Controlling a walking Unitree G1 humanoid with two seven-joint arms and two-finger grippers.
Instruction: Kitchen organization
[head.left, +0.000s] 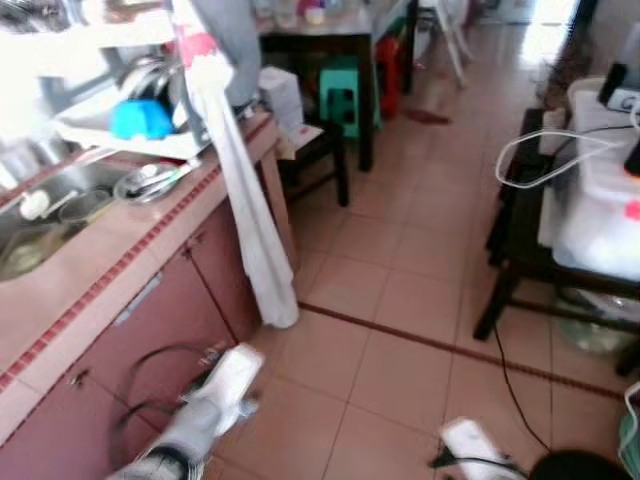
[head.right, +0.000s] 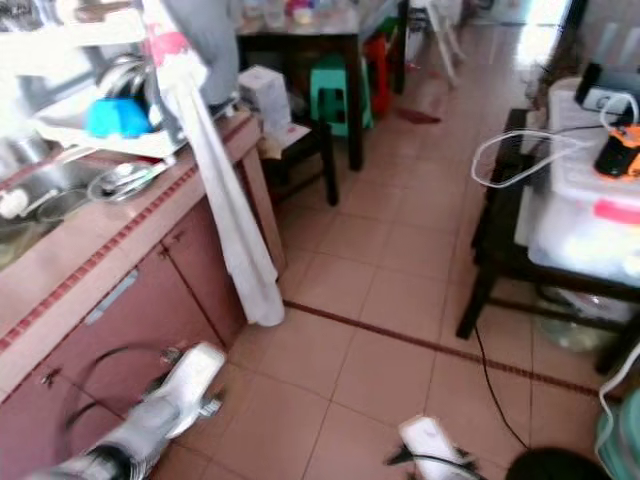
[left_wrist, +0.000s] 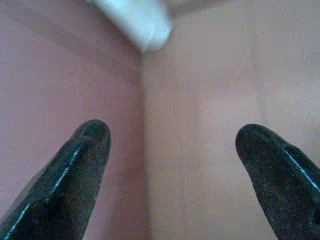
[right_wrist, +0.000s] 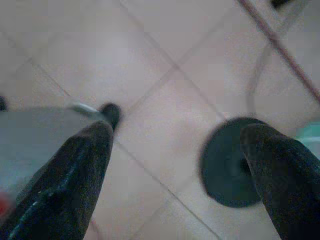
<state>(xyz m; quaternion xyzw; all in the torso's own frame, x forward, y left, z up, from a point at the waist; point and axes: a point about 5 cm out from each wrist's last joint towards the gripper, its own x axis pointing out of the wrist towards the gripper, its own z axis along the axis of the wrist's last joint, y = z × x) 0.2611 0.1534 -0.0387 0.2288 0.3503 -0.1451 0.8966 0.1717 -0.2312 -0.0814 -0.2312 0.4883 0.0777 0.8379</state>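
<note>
A pink tiled counter runs along my left with a steel sink set in it. A white dish rack on it holds a blue bowl, and a steel dish with utensils lies beside the sink. A long white towel hangs over the counter's end down to the floor. My left arm hangs low beside the maroon cabinet doors; the left gripper is open and holds nothing, facing the cabinet and the towel's end. The right gripper is open over the floor tiles.
A black table on the right carries a clear plastic box and a white cable loop. A black cord trails to a round black disc on the floor. Green stool and a dark table stand far back.
</note>
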